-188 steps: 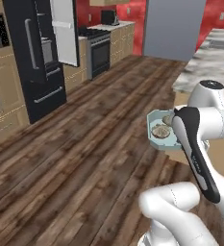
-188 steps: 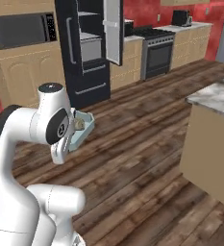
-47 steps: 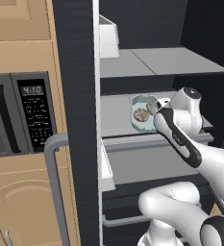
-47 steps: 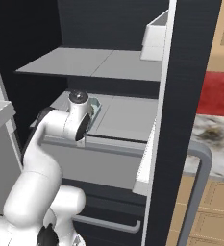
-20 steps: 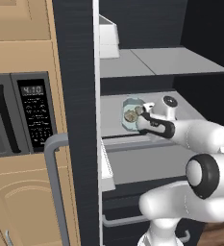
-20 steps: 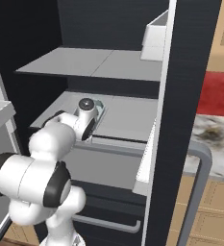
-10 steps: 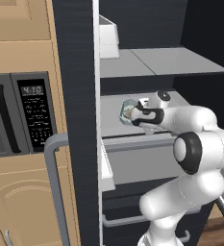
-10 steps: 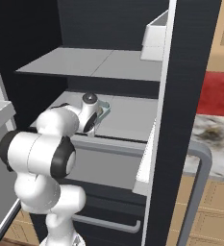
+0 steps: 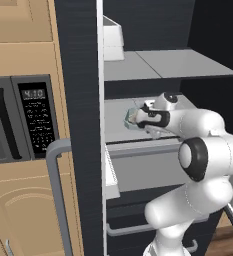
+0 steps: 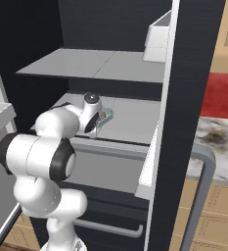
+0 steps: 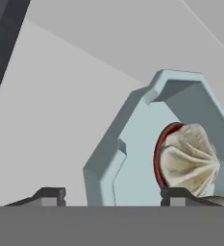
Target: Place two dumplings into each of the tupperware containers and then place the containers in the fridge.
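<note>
On the middle shelf [image 9: 119,116] of the fridge [image 9: 78,100], near its front edge, sits one tupperware container [image 11: 132,158] with two dumplings [image 11: 188,158] inside it. The gripper [image 11: 112,197] is right at the container's near rim, and in the hand view its two fingertips [image 11: 48,194] stand apart, one on each side of the rim wall, so the jaws are open and I judge the container to be released, resting on the shelf. In the left base view the container [image 9: 129,118] shows as a pale blue shape just beside the hand, toward the door side.

The main risk, as I judge it, is in the pulling back. One fingertip is just in front of one dumpling and inside the rim; if the hand leaves at an angle, it can hook the wall and drag the container toward the shelf's front edge, or tip it. I cannot tell whether the container lies flat, so it may also slide or spill its dumplings.
</note>
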Available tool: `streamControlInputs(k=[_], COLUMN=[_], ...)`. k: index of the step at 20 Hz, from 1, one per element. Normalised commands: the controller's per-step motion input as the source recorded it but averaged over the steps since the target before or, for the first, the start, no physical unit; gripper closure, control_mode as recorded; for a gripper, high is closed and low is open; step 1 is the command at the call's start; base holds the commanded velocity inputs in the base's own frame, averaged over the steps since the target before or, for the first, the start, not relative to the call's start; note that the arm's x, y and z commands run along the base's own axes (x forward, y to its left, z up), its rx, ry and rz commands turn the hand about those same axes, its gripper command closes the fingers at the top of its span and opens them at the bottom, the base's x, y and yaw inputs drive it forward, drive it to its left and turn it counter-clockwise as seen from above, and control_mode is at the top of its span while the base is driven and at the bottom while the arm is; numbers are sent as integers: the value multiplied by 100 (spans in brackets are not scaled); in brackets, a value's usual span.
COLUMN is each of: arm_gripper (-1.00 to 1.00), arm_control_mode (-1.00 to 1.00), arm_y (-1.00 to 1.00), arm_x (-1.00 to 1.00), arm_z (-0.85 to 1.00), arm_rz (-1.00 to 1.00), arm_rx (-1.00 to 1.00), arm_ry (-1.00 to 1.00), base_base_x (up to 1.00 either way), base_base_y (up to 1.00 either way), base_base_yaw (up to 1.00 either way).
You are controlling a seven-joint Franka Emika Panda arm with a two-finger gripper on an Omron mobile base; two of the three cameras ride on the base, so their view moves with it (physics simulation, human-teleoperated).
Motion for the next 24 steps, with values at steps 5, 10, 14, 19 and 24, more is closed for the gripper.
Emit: streamControlInputs(k=[5,10,14,19,24], arm_gripper=[-100,-100,-100,-100,-100], arm_control_mode=[-100,-100,-100,-100,-100], arm_y=[-12,-15,-15,-1,4], arm_x=[-38,-62,-100,-100,-90], arm_z=[39,52,19,14,15], arm_rz=[-3,-10,-24,-37,-58], arm_rx=[2,4,0,0,5], arm_ry=[-2,0,0,4,12], base_base_x=[0,0,0,0,0], base_base_y=[0,0,0,0,0], base_base_yaw=[0,0,0,0,0])
